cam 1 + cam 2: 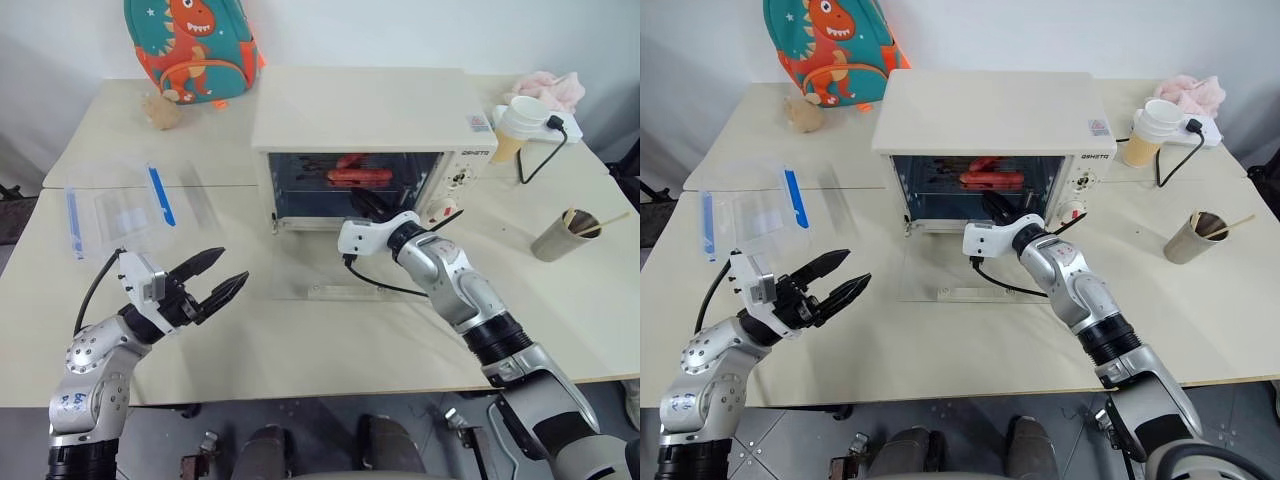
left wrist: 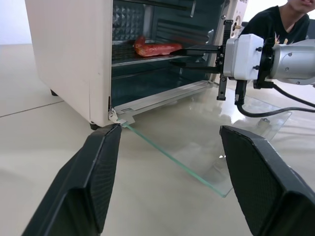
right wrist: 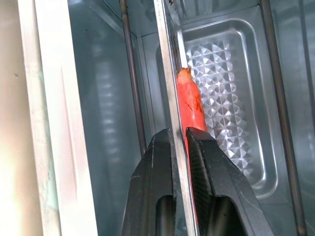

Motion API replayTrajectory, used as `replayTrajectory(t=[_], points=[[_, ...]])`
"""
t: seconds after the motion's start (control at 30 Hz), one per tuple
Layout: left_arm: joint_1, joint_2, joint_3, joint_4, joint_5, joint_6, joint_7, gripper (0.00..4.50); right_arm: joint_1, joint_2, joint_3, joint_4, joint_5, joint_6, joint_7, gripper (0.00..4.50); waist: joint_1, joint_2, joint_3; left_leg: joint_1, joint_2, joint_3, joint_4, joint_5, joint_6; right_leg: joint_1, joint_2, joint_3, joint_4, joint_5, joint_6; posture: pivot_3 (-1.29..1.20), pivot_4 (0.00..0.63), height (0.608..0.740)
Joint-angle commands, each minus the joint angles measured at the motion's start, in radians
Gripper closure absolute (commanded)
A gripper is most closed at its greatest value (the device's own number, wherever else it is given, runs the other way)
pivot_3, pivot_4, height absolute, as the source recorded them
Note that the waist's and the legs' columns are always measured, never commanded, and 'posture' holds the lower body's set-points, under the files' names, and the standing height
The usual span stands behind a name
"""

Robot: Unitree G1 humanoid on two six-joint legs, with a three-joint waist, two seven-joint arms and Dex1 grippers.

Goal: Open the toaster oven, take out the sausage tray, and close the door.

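The sausage tray (image 3: 173, 73) sits on a rack inside the toaster oven (image 1: 372, 135), with red sausages (image 1: 358, 176) lying on it behind the open front. The right gripper (image 3: 179, 142) reaches into the cavity; its two black fingers (image 3: 160, 162) stand narrow, pinched on the tray's front rim, one finger on each side of the thin metal edge. The door (image 2: 206, 147) is folded down flat onto the bench (image 1: 300, 340), a clear glass panel lying in front of the oven with its handle at the 6 o'clock edge.

The oven stands at the centre of the bench, toward 12 o'clock. The left gripper (image 1: 215, 280) hovers over the bench at about 8 o'clock from the oven, apart from the door, its fingers spread wide and holding nothing. A clear plastic box with blue clips (image 1: 130, 210) lies at 9 o'clock. A dinosaur backpack (image 1: 195, 45) stands at 11 o'clock. A paper cup (image 1: 515, 125) and a metal cup (image 1: 562, 238) stand at 2 and 3 o'clock.
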Motion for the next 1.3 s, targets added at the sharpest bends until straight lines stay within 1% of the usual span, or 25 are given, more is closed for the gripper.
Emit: replayTrajectory(t=[0.03, 0.2, 0.53, 0.6, 0.63, 0.77, 1.03, 1.2, 1.3], points=[[0.007, 0.013, 0.019, -0.041, -0.022, -0.005, -0.001, 1.23, -0.027, 0.012, -0.004, 0.003, -0.018, 0.008, -0.038, 4.02, 0.0, 0.0, 0.0, 0.0, 0.0, 0.0, 0.0, 0.0, 0.0, 0.0, 0.0, 0.0, 0.0, 0.0, 0.0, 0.0, 0.15, 0.74], [0.008, 0.015, 0.015, -0.045, -0.026, 0.002, -0.003, 1.23, -0.039, 0.022, -0.006, 0.032, -0.039, 0.029, -0.069, 4.02, -0.001, 0.0, 0.0, 0.0, 0.0, 0.0, 0.0, 0.0, 0.0, 0.0, 0.0, 0.001, 0.0, 0.0, 0.0, 0.0, 0.15, 0.74], [0.002, 0.015, 0.013, -0.04, -0.03, 0.008, -0.006, 1.23, -0.055, 0.028, -0.001, 0.086, -0.037, 0.037, -0.074, 4.02, -0.001, 0.0, 0.0, 0.0, 0.0, 0.0, 0.0, 0.0, 0.0, 0.0, 0.0, 0.001, 0.0, 0.0, 0.0, 0.0, 0.15, 0.74], [0.001, 0.015, 0.01, -0.039, -0.03, 0.009, -0.008, 1.19, -0.06, 0.031, 0.0, 0.098, -0.038, 0.04, -0.077, 4.4, -0.001, 0.0, 0.0, 0.0, 0.0, 0.0, 0.0, 0.0, 0.0, 0.0, 0.0, 0.001, 0.0, 0.0, 0.0, 0.0, 0.15, 0.74], [0.001, 0.015, 0.01, -0.039, -0.031, 0.01, -0.009, 1.19, -0.063, 0.033, -0.001, 0.101, -0.04, 0.04, -0.083, 4.48, -0.002, -0.002, -0.001, 0.0, 0.0, 0.0, 0.0, 0.0, 0.0, 0.0, 0.0, 0.001, 0.0, 0.0, 0.0, 0.0, 0.15, 0.74], [0.001, 0.018, 0.009, -0.037, -0.035, 0.014, -0.012, 1.19, -0.068, 0.036, -0.005, 0.092, -0.043, 0.041, -0.079, 4.48, -0.001, -0.003, -0.002, 0.0, 0.0, 0.0, 0.0, 0.0, 0.0, 0.0, 0.0, 0.001, 0.001, 0.0, 0.0, 0.0, 0.15, 0.74], [-0.01, 0.025, 0.007, -0.025, -0.039, 0.026, -0.023, 1.19, -0.047, 0.01, -0.026, -0.036, 0.001, 0.034, 0.037, 4.48, -0.001, -0.003, -0.002, 0.0, 0.0, 0.0, 0.0, 0.0, 0.0, -0.001, 0.0, 0.001, 0.0, 0.0, 0.0, 0.0, 0.15, 0.74], [-0.032, 0.02, 0.003, 0.0, -0.031, 0.024, -0.024, 1.19, -0.004, -0.031, -0.04, -0.166, 0.045, 0.054, 0.171, 4.48, -0.001, -0.003, -0.002, 0.0, 0.0, 0.0, -0.001, 0.0, 0.0, -0.001, 0.0, 0.001, 0.0, 0.0, 0.0, 0.0, 0.15, 0.74], [-0.045, 0.016, -0.002, 0.012, -0.025, 0.023, -0.021, 1.19, 0.028, -0.05, -0.045, -0.233, 0.052, 0.068, 0.222, 4.48, -0.002, -0.003, -0.002, 0.0, 0.0, 0.0, -0.002, 0.0, 0.0, -0.001, 0.0, 0.001, 0.0, 0.0, 0.0, 0.0, 0.15, 0.74]])
